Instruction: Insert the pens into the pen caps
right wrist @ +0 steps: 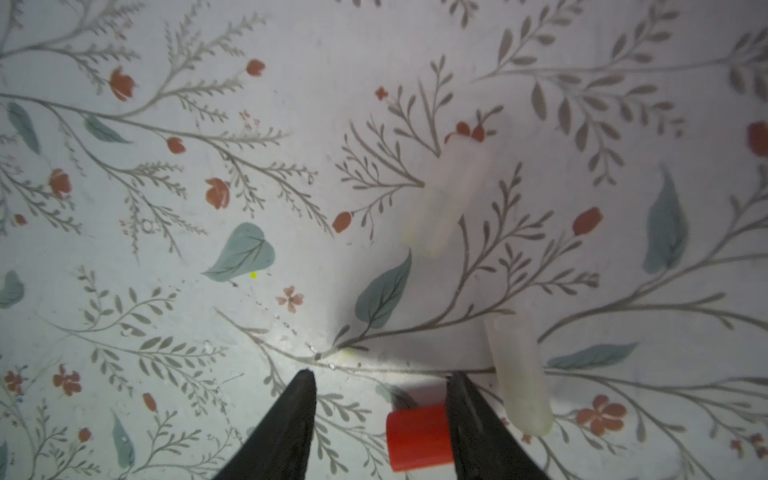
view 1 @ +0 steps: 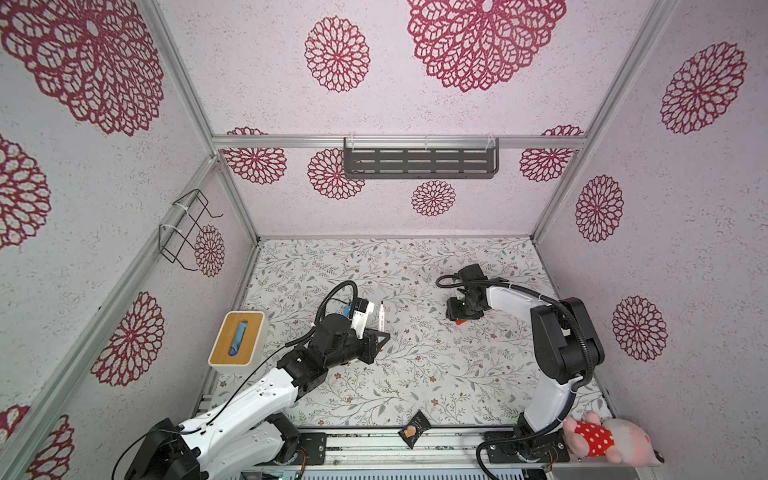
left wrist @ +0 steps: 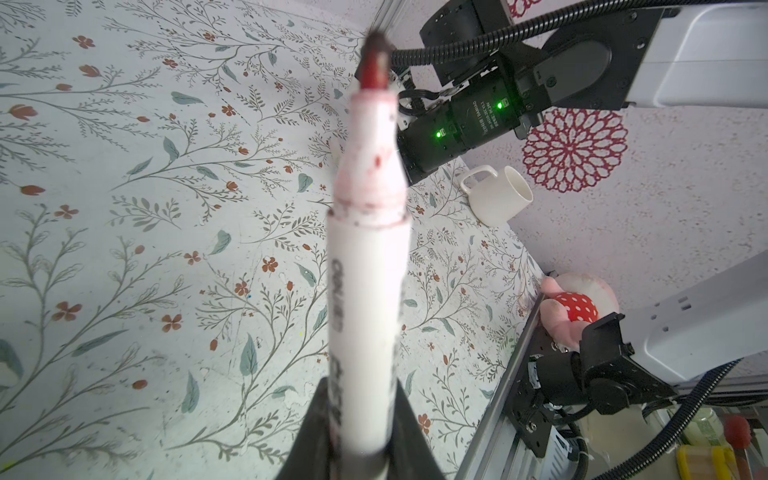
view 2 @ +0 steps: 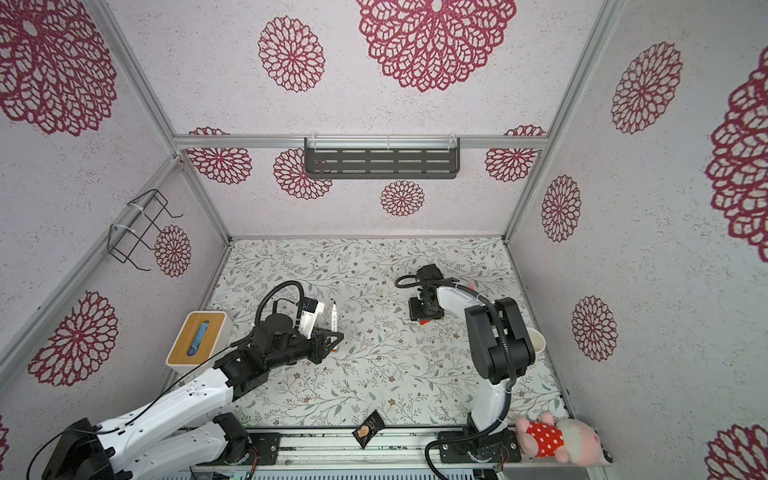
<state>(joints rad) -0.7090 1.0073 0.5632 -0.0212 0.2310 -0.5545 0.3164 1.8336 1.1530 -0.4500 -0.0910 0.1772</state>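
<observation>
Left fingers (left wrist: 311,440): pinched on the pen (view 1: 381,316), near the centre in both top views, tip free, likely for capping.
Right fingers (right wrist: 282,436): spread astride the red cap (right wrist: 419,438), right of centre, seemingly about to grab.
Pen: smooth white barrel, stained neck, dark red tip.
Caps: stubby cylinders; two clear caps (right wrist: 519,374) lie on the flowered surface (right wrist: 166,249).

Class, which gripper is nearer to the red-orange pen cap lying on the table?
Right. The right gripper hangs over the red-orange pen cap, which lies between its open jaws. The left gripper, shut on a pen, is well away from it.
</observation>
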